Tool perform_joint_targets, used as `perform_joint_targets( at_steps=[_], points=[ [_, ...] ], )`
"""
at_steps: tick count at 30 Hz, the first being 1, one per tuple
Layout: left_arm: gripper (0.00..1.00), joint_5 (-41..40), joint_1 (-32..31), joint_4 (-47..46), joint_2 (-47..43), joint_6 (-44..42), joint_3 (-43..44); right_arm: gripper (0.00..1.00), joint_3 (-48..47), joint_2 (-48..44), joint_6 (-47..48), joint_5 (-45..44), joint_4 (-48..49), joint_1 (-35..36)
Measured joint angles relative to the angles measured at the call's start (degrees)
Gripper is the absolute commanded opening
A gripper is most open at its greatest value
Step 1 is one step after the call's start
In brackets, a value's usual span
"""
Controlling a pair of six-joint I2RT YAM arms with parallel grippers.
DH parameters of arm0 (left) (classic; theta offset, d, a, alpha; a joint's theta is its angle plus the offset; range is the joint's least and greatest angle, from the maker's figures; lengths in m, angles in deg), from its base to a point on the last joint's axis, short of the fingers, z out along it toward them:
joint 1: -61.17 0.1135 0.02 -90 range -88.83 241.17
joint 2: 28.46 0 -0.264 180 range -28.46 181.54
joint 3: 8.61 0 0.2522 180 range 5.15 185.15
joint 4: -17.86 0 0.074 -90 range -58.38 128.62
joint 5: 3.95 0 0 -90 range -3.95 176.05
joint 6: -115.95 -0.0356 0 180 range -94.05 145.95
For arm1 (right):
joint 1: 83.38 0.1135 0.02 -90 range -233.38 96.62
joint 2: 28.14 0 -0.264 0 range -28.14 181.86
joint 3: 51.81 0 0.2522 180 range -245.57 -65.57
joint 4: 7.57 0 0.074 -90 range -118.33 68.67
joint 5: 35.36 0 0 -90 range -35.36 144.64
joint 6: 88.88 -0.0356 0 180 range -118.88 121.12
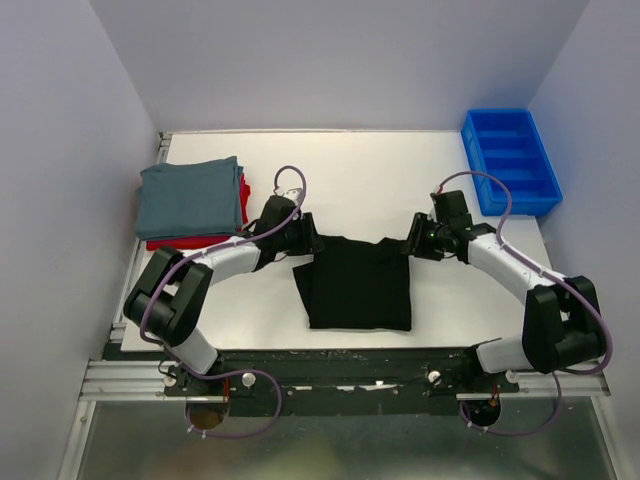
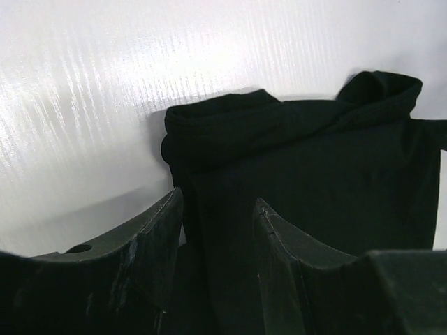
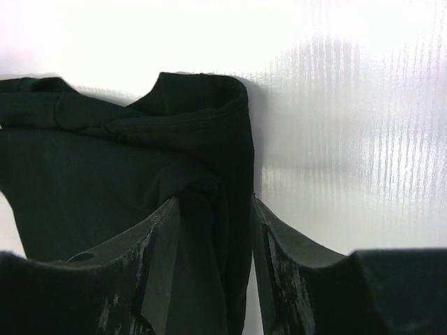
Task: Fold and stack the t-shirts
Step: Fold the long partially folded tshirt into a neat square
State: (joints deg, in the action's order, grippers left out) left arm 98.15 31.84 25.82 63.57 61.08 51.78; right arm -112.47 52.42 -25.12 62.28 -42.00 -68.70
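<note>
So the black tee [image 1: 358, 285] is sitting mid-table, toward the near edge of the white table [image 1: 400, 180], gathered into a compact, roughly rectangular shape with its left side slanting a bit. The far edge is the interesting part: the left gripper [image 1: 300, 238] is on the far-left corner and the right gripper [image 1: 417, 240] is on the far-right one. The cloth runs between them with a slight dip in the middle. On the left wrist cam both fingers [image 2: 147, 258] show at the bottom with black cloth filling the gap between them. A rolled fold of the tee lies on the table just past the tips. The right wrist cam is the same thing mirrored, with its fingers [image 3: 157, 265] standing apart over a bunched ridge of cloth and a folded edge sticking up beyond them. So as far as I can see both pincers are standing apart over the black tee, not clamped on it. Over in the far-left part of the table there's a stack — the grey tee [image 1: 190, 197] folded flat on top of the red tee [image 1: 180, 243], which only peeks out as a strip along the near and right edges. The stack is apart from the black tee, with the left arm reaching past its near-right corner. A blue bin [image 1: 510, 160] sits in the far-right corner, well apart from the shirts.
</note>
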Motion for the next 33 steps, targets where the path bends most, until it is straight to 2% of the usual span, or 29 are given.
perform_joint_targets(
  at_steps=[5,13,15,24,28,33],
  points=[
    [0.53,0.7,0.0,-0.7,0.1,0.0,0.0,0.58,0.0,-2.8,-0.1,0.2,-0.2,0.0],
    [0.53,1.9,0.0,-3.2,0.4,0.0,0.0,0.50,-1.9,1.0,0.0,0.6,0.1,0.0],
    [0.53,2.1,0.0,-3.8,0.9,0.0,0.0,0.45,-2.0,3.1,0.0,0.7,0.2,0.0],
    [0.53,3.2,0.0,-4.7,2.9,-0.1,0.0,0.11,-3.3,7.3,0.4,1.0,0.5,0.0],
    [0.55,2.8,0.0,-4.0,2.9,-0.6,0.0,0.04,-3.4,7.3,0.7,1.2,0.6,0.0],
    [0.55,0.1,0.0,-1.4,2.8,-1.6,0.0,0.03,-3.4,7.3,0.8,1.2,0.7,0.0]
  ],
)
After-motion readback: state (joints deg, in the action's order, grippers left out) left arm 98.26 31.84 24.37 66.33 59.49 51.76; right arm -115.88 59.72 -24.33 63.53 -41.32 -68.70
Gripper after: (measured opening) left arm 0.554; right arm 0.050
